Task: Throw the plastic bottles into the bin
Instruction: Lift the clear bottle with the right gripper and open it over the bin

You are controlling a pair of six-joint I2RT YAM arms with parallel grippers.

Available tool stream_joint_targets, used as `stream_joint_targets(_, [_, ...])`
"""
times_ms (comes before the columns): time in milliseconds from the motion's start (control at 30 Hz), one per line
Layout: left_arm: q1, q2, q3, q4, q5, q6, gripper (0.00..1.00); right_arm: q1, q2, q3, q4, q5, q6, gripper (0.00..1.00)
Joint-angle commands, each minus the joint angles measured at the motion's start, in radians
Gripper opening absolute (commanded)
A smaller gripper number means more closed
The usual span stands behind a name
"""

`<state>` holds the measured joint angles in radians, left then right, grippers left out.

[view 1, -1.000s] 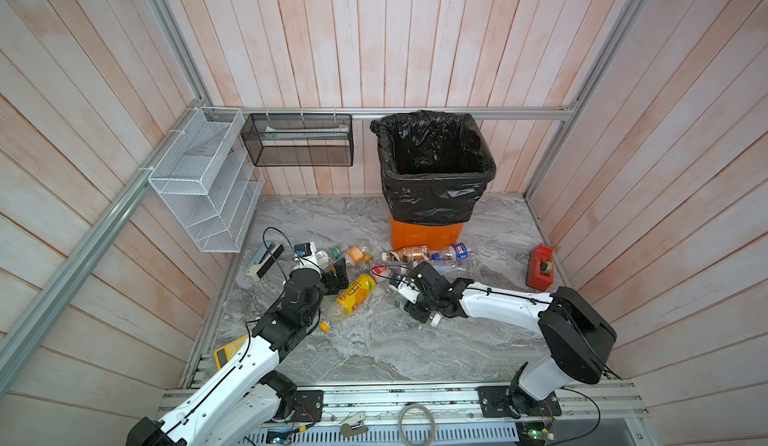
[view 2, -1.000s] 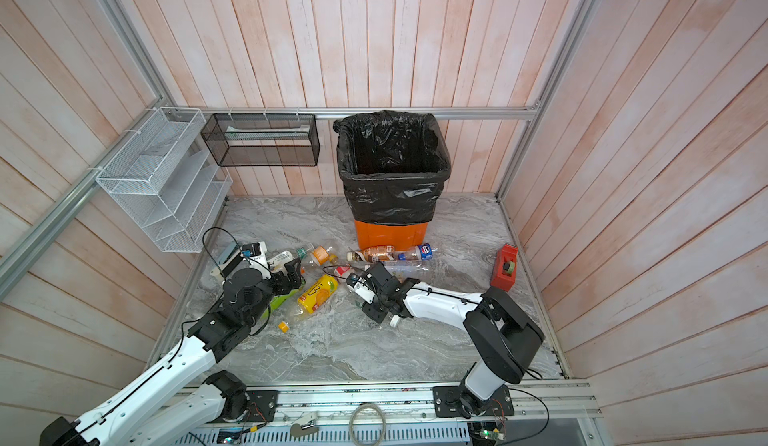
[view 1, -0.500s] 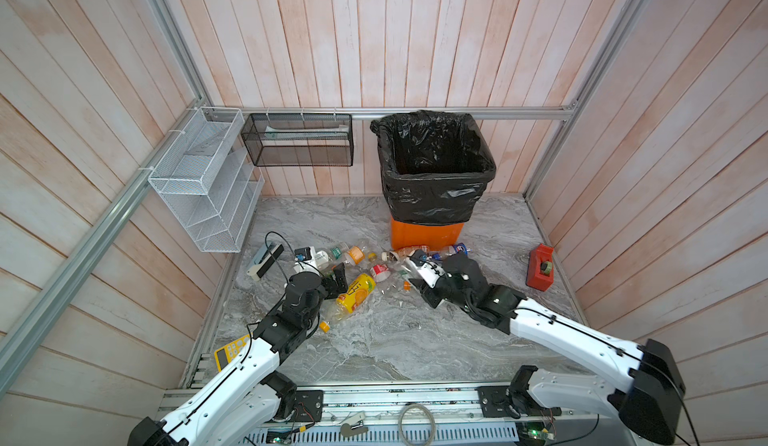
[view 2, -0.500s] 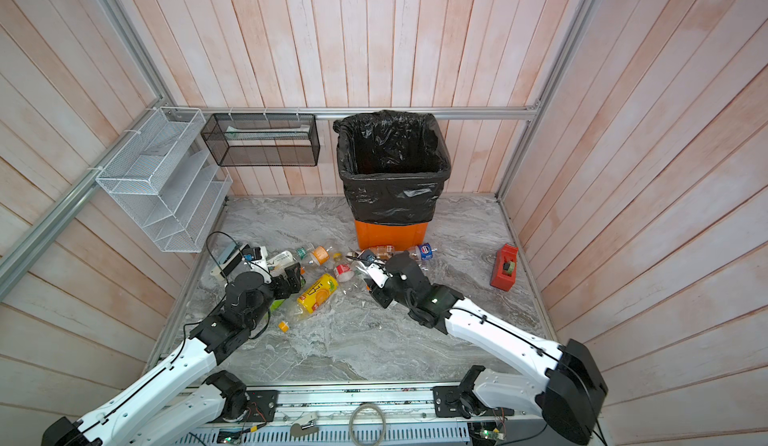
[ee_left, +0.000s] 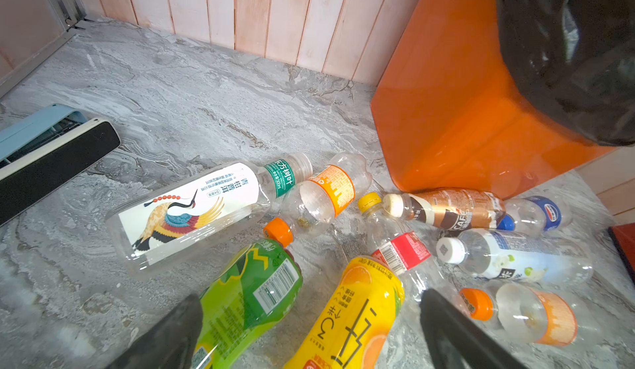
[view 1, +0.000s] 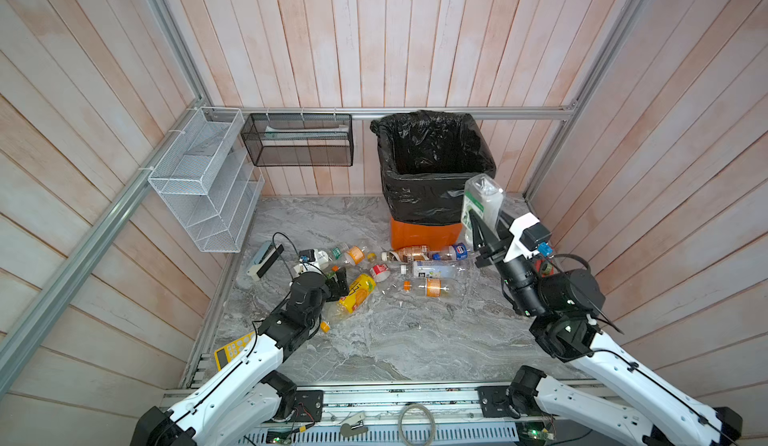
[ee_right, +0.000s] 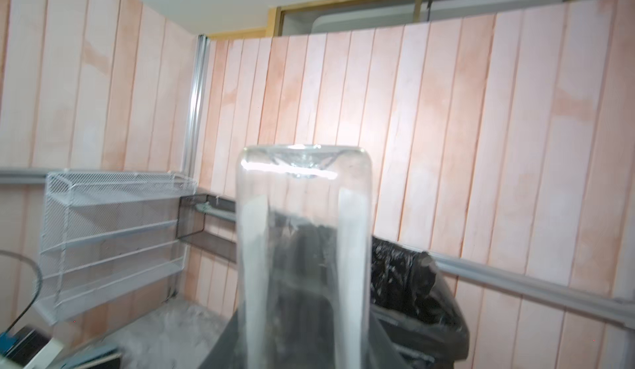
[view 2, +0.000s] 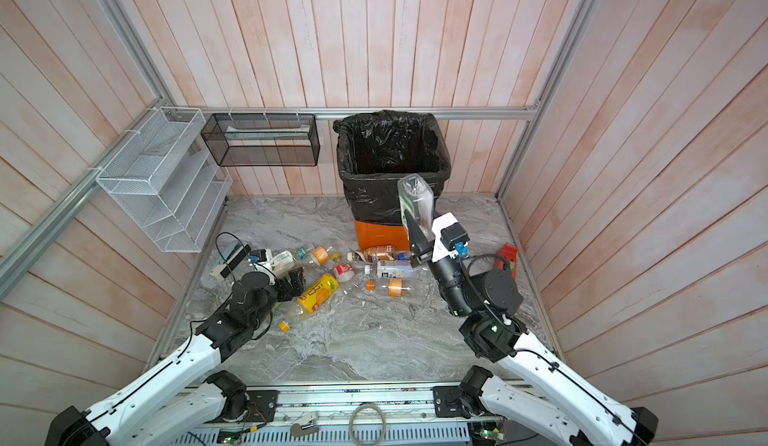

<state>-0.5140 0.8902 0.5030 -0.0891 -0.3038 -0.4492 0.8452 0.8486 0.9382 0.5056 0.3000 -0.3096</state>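
While the right tool [view 1: 488, 232] [view 2: 422, 236] is raised off the desk [view 1: 374, 348], its jaws are clamped on a clear bottle [view 1: 482, 199] [view 2: 415, 201] with a white and green label. The bottle stands nearly upright, base end away from the tool. In both top views it shows against the near right corner of the bin [view 1: 424, 232] [view 2: 376, 236], its top about level with the black bag at the rim. Whether it is over the opening I cannot tell. In the right wrist view the clear bottle [ee_right: 302, 247] fills the middle, with the bin [ee_right: 412, 281] beyond and lower.

The left tool [view 1: 338, 284] [view 2: 293, 284] [ee_left: 309, 333] sits low over the desk, jaws spread wide and holding nothing. In the left wrist view a green bottle [ee_left: 247, 298] and a yellow bottle [ee_left: 354, 315] lie side by side between its fingers [ee_left: 165, 336]. Contact with either is not clear.

The other bottles [view 1: 428, 288] lie flat in a loose scatter on the desk in front of the bin. A brown one [ee_left: 453, 209] and a blue-labelled one [ee_left: 546, 212] lie just beside the bin's orange wall [ee_left: 446, 109]. A white-labelled one [ee_left: 192, 209] lies at the far left of the scatter.

A white rack [view 1: 203, 186] and a black basket [view 1: 297, 141] hang on the walls.
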Motion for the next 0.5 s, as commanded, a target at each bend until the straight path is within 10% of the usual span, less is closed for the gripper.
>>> stream_joint_targets(0, [0.004,0.013,-0.001,0.025,0.033,0.003,1.0,-0.054,0.174,0.139,0.156,0.057,-0.078,0.33])
stream_joint_targets(133, [0.002,0.043,0.018,0.004,0.042,-0.01,1.0,-0.354,0.549,0.667,-0.32,-0.235,0.239,0.35])
stream_joint_targets(267, [0.0,0.059,0.03,-0.03,0.032,-0.01,1.0,-0.404,0.893,1.194,-0.75,-0.2,0.242,0.63])
stream_joint_targets(333, [-0.003,0.053,0.031,-0.038,0.023,-0.008,1.0,-0.409,0.948,1.296,-0.799,-0.179,0.237,0.82])
stream_joint_targets(467, [-0.003,0.043,0.026,-0.041,0.02,-0.007,1.0,-0.413,0.897,1.237,-0.722,-0.145,0.244,0.92])
